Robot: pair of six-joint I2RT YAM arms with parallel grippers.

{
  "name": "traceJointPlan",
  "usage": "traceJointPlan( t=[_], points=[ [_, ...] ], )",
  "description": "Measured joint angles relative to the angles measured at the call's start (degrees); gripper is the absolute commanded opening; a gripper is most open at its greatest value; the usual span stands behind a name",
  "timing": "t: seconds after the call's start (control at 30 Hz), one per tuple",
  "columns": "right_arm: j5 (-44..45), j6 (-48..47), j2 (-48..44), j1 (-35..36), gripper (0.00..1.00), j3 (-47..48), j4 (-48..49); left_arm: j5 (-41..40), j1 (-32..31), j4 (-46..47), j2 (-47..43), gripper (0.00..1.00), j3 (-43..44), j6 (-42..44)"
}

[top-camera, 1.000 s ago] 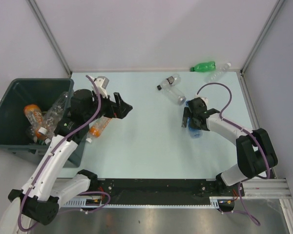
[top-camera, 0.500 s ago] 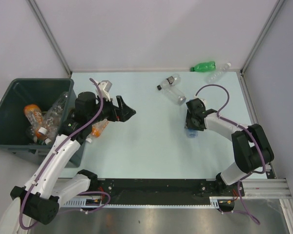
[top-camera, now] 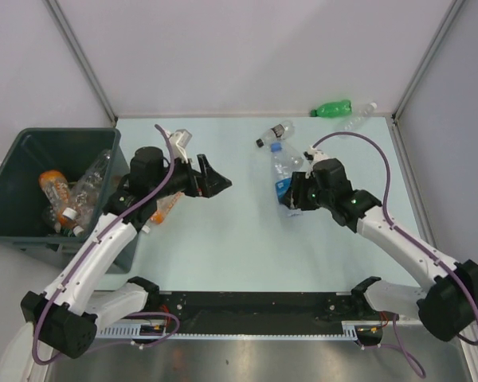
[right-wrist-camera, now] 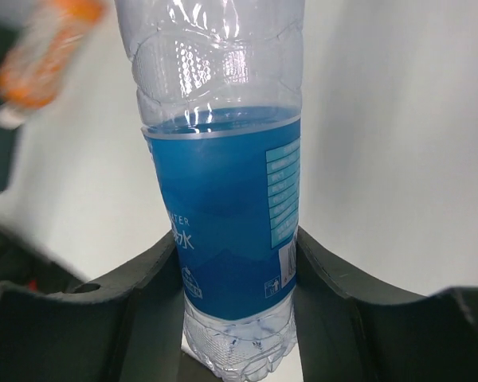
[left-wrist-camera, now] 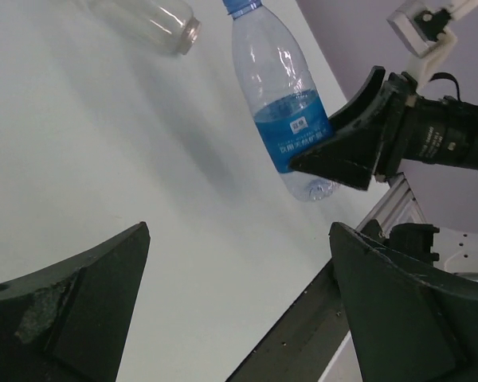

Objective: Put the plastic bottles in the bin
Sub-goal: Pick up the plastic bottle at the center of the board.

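Observation:
A clear bottle with a blue label and blue cap (top-camera: 282,177) hangs above the table, my right gripper (top-camera: 297,196) shut on its lower half. In the right wrist view both fingers press the label of that bottle (right-wrist-camera: 223,199). The left wrist view shows the same bottle (left-wrist-camera: 284,103) held up. My left gripper (top-camera: 213,180) is open and empty over the table's left-centre. The dark bin (top-camera: 14,232) stands at the far left and holds an orange bottle (top-camera: 54,188) and clear ones (top-camera: 92,178). An orange bottle (top-camera: 164,204) lies on the table beside the bin.
A clear bottle (top-camera: 276,133) lies at the back centre. A green bottle (top-camera: 331,107) and a clear one (top-camera: 357,118) lie in the back right corner. Grey walls close in the table on three sides.
My right gripper has shut on the blue-label bottle, lifted it off the table and carried it left. The left arm has reached slightly further right, still open.

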Motion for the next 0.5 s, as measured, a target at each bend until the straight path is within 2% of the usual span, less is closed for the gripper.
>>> traceJointPlan(
  t=[0.2,0.5],
  points=[
    [-11.56,-1.77,-5.16,7.93,0.44,-0.09,6.69,2.08,-3.76,3.58,2.32,1.0,-0.13,-1.77],
    [-20.68,-1.7,-6.29,11.43,0.44,-0.13,14.14,2.86,-8.17,8.68,2.56,1.0,-1.53,-3.43]
  ],
)
